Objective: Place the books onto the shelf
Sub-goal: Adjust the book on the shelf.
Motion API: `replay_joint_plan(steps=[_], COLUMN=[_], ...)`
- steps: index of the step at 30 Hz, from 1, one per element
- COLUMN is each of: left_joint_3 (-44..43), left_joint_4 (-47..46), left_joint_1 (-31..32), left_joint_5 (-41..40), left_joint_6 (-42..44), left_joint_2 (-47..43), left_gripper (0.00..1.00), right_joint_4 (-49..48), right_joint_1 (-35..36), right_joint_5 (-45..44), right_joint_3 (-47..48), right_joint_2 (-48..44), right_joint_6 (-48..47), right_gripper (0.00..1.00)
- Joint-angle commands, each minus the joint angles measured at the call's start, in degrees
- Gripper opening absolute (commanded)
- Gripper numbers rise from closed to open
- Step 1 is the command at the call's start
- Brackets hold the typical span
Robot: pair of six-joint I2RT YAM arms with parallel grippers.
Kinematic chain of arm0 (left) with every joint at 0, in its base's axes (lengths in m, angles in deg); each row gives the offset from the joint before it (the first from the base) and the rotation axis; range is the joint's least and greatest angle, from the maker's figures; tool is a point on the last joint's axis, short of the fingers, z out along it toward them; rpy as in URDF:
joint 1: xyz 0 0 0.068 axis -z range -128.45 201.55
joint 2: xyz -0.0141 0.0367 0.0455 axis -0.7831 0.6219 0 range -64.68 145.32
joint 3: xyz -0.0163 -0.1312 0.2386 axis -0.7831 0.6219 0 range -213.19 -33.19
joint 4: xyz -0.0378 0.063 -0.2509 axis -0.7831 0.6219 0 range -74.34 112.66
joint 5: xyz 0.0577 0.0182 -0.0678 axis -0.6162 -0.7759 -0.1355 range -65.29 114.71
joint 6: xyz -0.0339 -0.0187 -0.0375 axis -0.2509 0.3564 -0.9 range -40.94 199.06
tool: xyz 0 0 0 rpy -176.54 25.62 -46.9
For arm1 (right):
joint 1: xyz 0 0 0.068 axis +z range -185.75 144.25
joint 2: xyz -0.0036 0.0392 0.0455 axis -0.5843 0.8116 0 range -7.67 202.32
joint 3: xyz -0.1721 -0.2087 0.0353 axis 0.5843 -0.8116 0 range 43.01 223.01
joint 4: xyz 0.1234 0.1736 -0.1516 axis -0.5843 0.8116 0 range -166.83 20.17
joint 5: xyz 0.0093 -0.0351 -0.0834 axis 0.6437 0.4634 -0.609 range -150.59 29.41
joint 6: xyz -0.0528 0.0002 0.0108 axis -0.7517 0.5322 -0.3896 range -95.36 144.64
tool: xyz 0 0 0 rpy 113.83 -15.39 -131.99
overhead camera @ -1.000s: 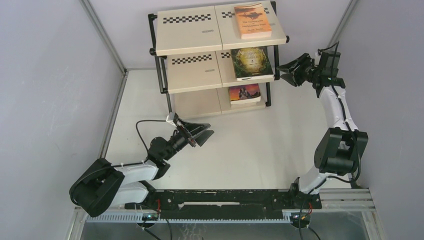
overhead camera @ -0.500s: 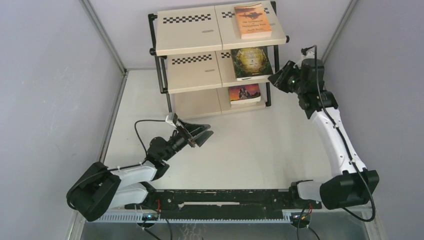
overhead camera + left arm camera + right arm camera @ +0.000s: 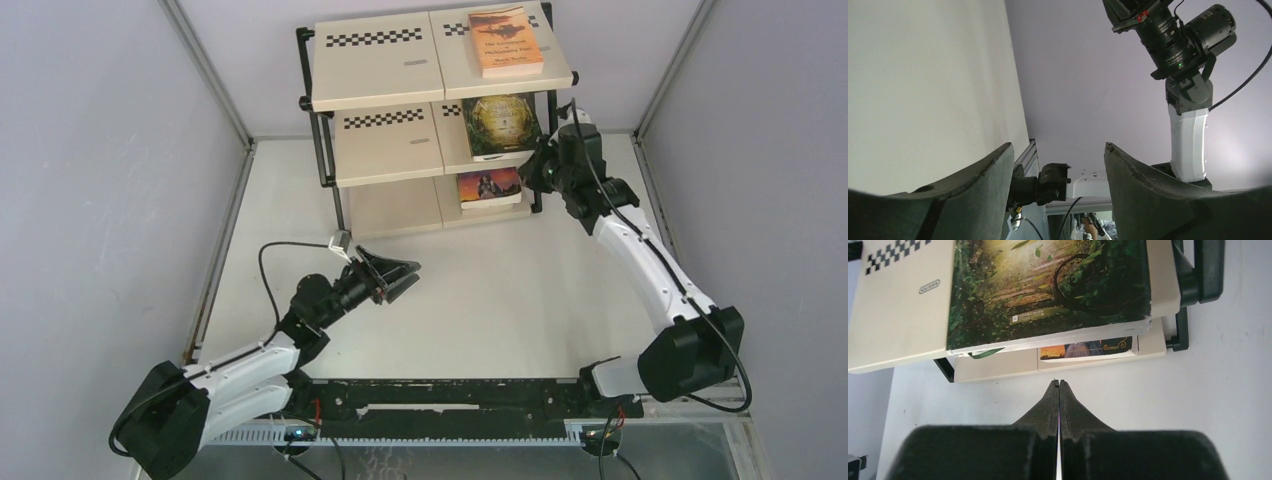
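The white worktop [image 3: 480, 290] as I see it from my remote station. The shelf [image 3: 375, 90] stands at the far edge, with cream tiers, checkerboard strips and a black frame. Three books lie flat at its right end, one per tier. An orange book [image 3: 505, 42] is on top, and a green forest-cover book [image 3: 1048, 285] sits in the middle, overhanging the board's front edge. A small orange-and-purple book [image 3: 1088, 349] is on the bottom.

The right gripper [image 3: 1058, 386] is pressed fully closed on nothing. It points at the bottom tier's front edge, with the frame's right front post [image 3: 1182, 325] just beside it. The left gripper [image 3: 408, 277] hovers mid-worktop, jaws spread and empty.

I cannot read the book titles or the shelf's small label plate [image 3: 929, 287].
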Motion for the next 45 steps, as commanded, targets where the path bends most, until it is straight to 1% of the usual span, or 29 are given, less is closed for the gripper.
replay_joint_plan(steps=[1, 10, 19, 33, 41, 42, 43, 45], left_joint_3=[-3.8, -5.5, -7.0, -7.5, -7.7, -7.8, -7.8, -8.5], left_joint_4=[5.8, 10.2, 10.1, 9.3, 9.3, 9.3, 9.5, 11.7], left_joint_1=[-0.1, -0.2, -0.2, -0.6, -0.7, -0.7, -0.7, -0.7], left_joint_5=[-0.4, -0.7, -0.2, 0.6, 0.8, 0.7, 0.7, 0.6], left_joint_6=[4.4, 6.8, 7.5, 7.3, 7.3, 7.3, 7.3, 8.5], left_joint_2=[-2.6, -3.2, -1.0, 0.3, 0.3, 0.3, 0.2, -0.4], left_gripper=[0.71, 0.71, 0.72, 0.72, 0.72, 0.72, 0.72, 0.73], right_joint_4=[-3.4, -3.4, -1.5, -1.5, -0.6, 0.0, 0.6, 1.4], right_joint_1=[1.2, 2.3, 2.7, 2.5, 2.6, 2.7, 2.9, 3.1], right_joint_5=[-2.0, -3.5, -2.9, -3.0, -3.1, -3.5, -4.2, -5.0], right_joint_3=[3.7, 7.5, 11.5, 14.1, 14.4, 14.3, 14.1, 12.3], right_joint_2=[2.1, 4.8, 7.6, 9.6, 9.1, 8.8, 8.2, 5.8], right_joint_6=[-1.6, -2.0, -2.8, -3.3, -3.6, -3.8, -4.2, -4.7], right_gripper=[0.0, 0.0, 0.0, 0.0, 0.0, 0.01, 0.04, 0.13])
